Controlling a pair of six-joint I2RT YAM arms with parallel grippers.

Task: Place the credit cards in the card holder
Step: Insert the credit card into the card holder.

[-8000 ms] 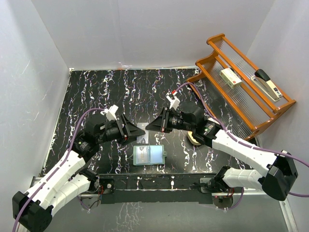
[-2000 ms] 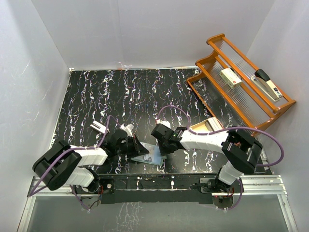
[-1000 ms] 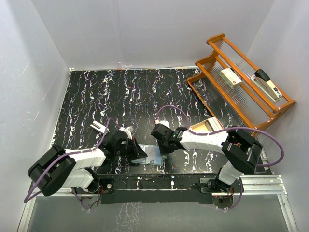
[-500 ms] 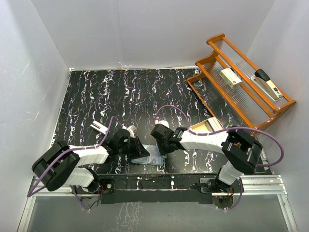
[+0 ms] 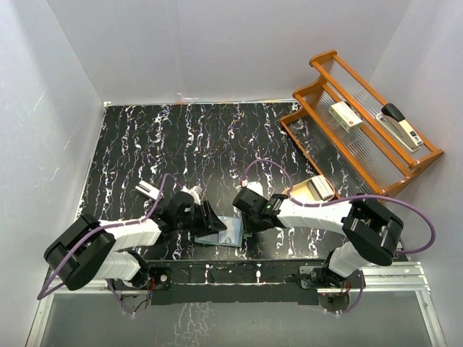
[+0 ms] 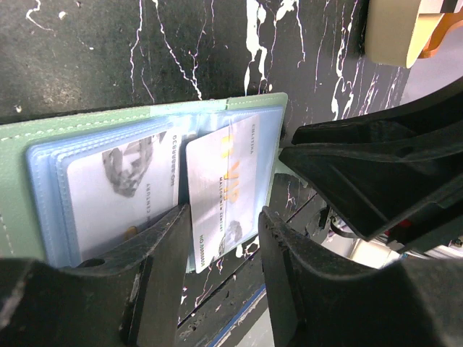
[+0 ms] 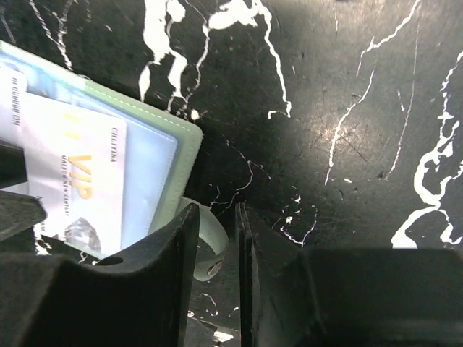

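Left wrist view: the left gripper (image 6: 224, 217) is part open, with the card (image 6: 231, 173) apparently half-seated in the wallet (image 6: 72, 124), while the right gripper (image 7: 217, 213) stands slightly parted, empty.

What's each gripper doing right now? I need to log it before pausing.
Left gripper: open, over a credit card.
Right gripper: slightly open, nothing visibly gripped.
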